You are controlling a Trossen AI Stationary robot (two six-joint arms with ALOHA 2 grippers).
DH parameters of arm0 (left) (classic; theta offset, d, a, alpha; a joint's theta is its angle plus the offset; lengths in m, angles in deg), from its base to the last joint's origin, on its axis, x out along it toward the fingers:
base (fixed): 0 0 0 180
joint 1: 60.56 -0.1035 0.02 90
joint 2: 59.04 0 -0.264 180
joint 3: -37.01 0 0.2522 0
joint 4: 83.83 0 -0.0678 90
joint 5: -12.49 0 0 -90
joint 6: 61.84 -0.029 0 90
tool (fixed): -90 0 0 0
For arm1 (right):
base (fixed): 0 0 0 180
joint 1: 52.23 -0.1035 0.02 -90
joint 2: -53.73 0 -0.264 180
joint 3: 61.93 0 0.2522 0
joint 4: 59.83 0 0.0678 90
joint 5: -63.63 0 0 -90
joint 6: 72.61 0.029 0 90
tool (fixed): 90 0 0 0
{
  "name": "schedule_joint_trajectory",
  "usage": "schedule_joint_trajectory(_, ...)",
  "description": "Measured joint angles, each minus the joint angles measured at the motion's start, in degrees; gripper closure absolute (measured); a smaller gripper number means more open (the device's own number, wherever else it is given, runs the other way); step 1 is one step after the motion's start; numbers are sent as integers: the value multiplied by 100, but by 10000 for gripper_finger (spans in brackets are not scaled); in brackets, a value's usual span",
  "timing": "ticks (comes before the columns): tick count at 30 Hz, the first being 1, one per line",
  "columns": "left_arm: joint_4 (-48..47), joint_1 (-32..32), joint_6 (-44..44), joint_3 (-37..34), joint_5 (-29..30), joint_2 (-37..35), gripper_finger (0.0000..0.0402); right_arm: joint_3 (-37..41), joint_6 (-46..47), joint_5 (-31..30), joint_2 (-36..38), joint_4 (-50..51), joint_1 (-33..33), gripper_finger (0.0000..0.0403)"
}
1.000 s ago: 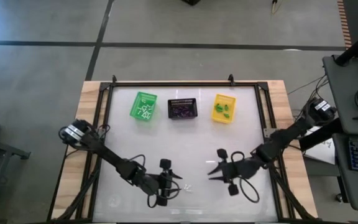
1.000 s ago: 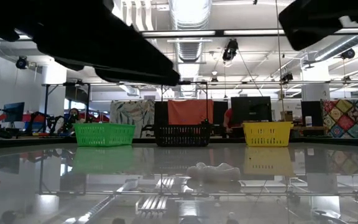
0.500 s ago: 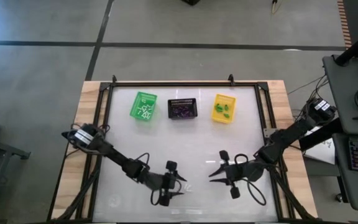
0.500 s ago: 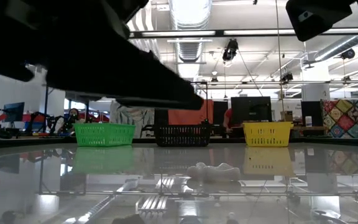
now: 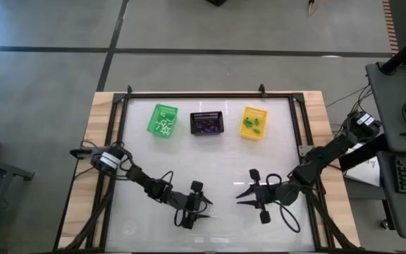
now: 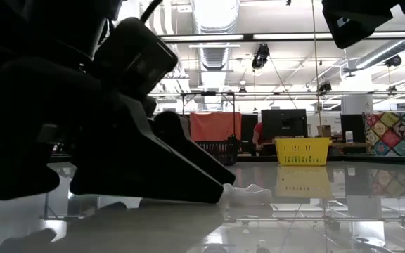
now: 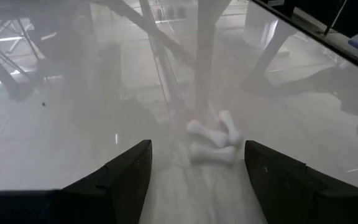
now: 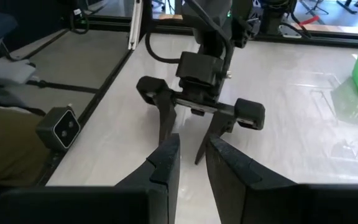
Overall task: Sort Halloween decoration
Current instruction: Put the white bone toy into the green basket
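Left claw [image 5: 204, 209], fingers spread wide and empty, low over the glossy white counter [image 5: 224, 162], just short of small white bone-shaped plastic trinkets [image 7: 215, 138] near the front edge. Right claw [image 5: 240, 199], nearly clenched and empty, hangs nearby.

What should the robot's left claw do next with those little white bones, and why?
Probably slide forward a little and close. The left gripper is open and low over the table, and the white bones lie just ahead, lined up with the gap between its fingers but not yet inside it. They look like a small pile, so it may catch only one. The right gripper waits nearby.
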Motion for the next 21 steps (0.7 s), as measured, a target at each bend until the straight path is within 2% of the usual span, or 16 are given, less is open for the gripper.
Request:
schedule_joint_trajectory(10, 48, -4, 105, 2, -49, 91, 175, 1, 118, -142, 0, 0, 0, 335)
schedule_joint_trajectory(21, 1, 2, 28, 41, -146, 91, 256, 2, 159, -146, 0, 4, 0, 335)
